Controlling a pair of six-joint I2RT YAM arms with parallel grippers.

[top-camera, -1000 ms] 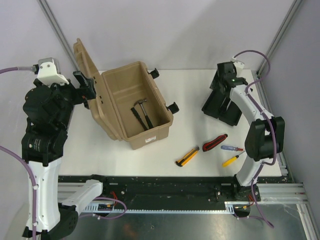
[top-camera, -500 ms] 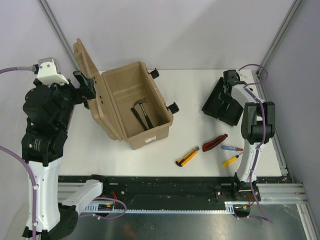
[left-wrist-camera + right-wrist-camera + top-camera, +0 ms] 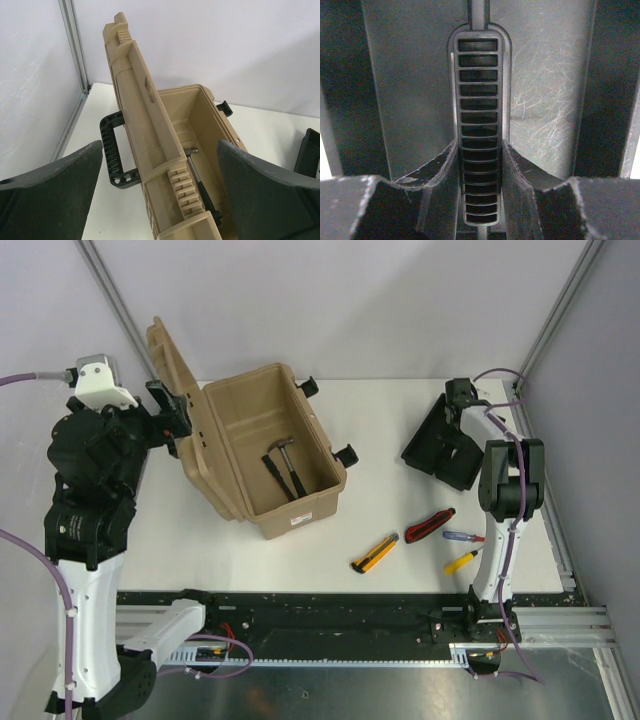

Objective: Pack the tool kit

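The tool kit point(image 3: 245, 378), a tan ribbed box, stands open at the table's back left with its lid point(image 3: 168, 352) raised. A hammer point(image 3: 286, 464) lies inside. My left gripper point(image 3: 170, 412) hovers open just left of the lid. In the left wrist view the lid's edge point(image 3: 150, 130) runs between its wide-apart fingers point(image 3: 55, 195), with the kit's black handle point(image 3: 111, 150) to the left. My right gripper point(image 3: 458, 403) is at the back right on a black tray point(image 3: 445, 448). In the right wrist view its fingers point(image 3: 440, 175) press both sides of the tray's slotted handle point(image 3: 479, 100).
A yellow-black utility knife point(image 3: 375, 552), a red-black tool point(image 3: 430, 525), a blue-red screwdriver point(image 3: 463, 536) and a yellow screwdriver point(image 3: 462, 561) lie at the front right. Metal frame posts point(image 3: 112, 302) rise at the back corners. A black rail point(image 3: 330, 608) borders the near edge.
My right arm has reached down onto the black tray and its jaws have closed from wide open onto the slotted handle. The left arm and the tool kit have not moved.
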